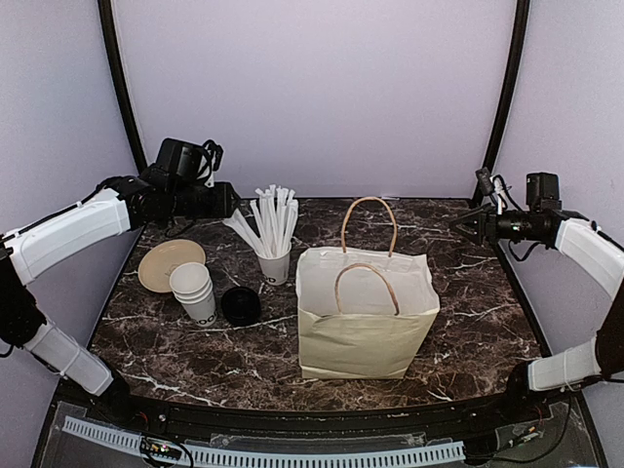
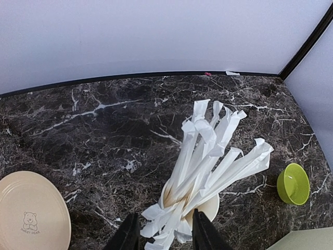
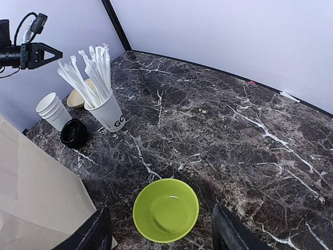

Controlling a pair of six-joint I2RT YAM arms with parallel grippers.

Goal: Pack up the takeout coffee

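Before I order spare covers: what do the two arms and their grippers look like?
The left arm and right arm wear smooth white shells between black joints. The left gripper and right gripper are black, with tapered fingers. Each wrist carries a boxy black camera and looping black cables.

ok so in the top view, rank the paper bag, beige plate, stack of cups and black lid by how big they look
1. paper bag
2. beige plate
3. stack of cups
4. black lid
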